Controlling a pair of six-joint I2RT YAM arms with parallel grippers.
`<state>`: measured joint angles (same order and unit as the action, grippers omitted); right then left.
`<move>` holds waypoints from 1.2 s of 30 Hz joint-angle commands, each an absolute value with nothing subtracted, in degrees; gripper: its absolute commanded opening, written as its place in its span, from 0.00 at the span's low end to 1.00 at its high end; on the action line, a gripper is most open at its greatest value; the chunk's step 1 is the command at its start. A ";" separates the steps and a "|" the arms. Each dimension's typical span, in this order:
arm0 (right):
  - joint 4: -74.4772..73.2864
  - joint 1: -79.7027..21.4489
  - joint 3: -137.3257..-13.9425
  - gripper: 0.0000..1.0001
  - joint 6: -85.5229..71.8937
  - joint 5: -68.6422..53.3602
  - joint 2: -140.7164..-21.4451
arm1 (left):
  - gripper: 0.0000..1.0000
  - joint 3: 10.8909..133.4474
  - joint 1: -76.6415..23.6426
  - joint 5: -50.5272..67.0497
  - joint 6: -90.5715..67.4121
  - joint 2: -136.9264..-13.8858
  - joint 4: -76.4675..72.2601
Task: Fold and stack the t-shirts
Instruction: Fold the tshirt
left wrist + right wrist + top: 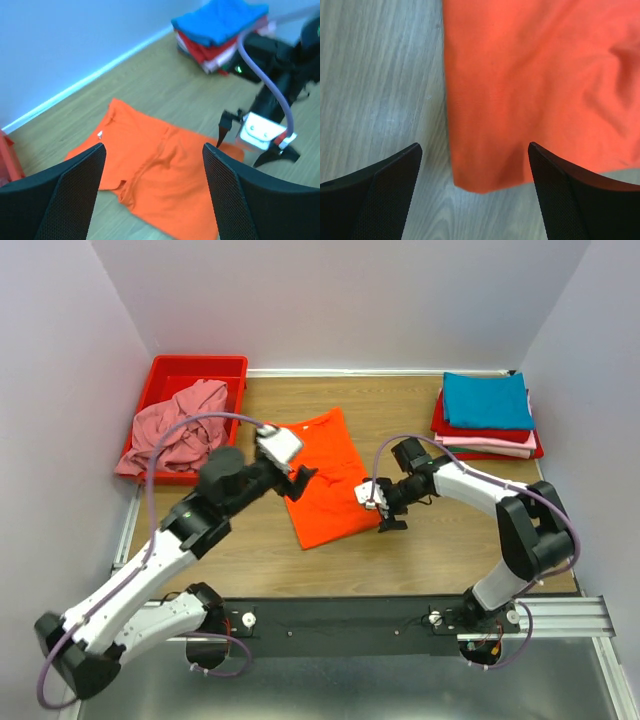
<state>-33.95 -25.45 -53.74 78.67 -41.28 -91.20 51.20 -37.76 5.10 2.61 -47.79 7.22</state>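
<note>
A shirt (pixel 325 480) lies midway on the table (pixel 400 410). Back left stands the bin (pixel 165 370), a crumpled shirt (pixel 175 430) in it. Back right sits a stack (pixel 487 415). The left gripper (pixel 155 195) is over the shirt's left side, the right gripper (pixel 477 197) over its near right corner.

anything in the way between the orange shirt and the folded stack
Nothing on the table does: bare wood runs from the orange t-shirt to the folded stack at the back right. Only the right arm reaches over that stretch, its open right gripper at the shirt's right edge.
</note>
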 commanded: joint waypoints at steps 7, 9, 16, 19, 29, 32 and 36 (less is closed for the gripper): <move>-34.89 -26.98 -56.52 0.81 81.03 -34.46 -99.31 | 0.83 33.24 -57.74 3.95 30.58 -49.75 14.51; -34.63 -26.89 -56.16 0.79 81.04 -34.45 -99.75 | 0.83 30.69 -59.23 3.78 31.37 -49.83 12.84; -33.57 -26.89 -55.63 0.67 78.84 -35.33 -99.76 | 0.88 29.18 -63.01 0.53 33.75 -59.14 8.36; -33.40 -26.89 -55.11 0.58 78.05 -35.25 -99.32 | 0.90 28.74 -63.28 -5.25 34.63 -64.49 5.98; -32.96 -25.49 -54.14 0.40 77.61 -34.89 -100.20 | 0.92 26.10 -62.31 -9.84 36.39 -72.50 -3.86; -32.87 -25.40 -53.79 0.38 77.61 -35.42 -99.58 | 0.91 26.19 -62.05 -10.89 36.47 -74.88 -4.30; -32.87 -25.05 -53.09 0.35 77.69 -35.86 -98.70 | 0.83 25.93 -59.60 -11.25 37.26 -75.76 -6.33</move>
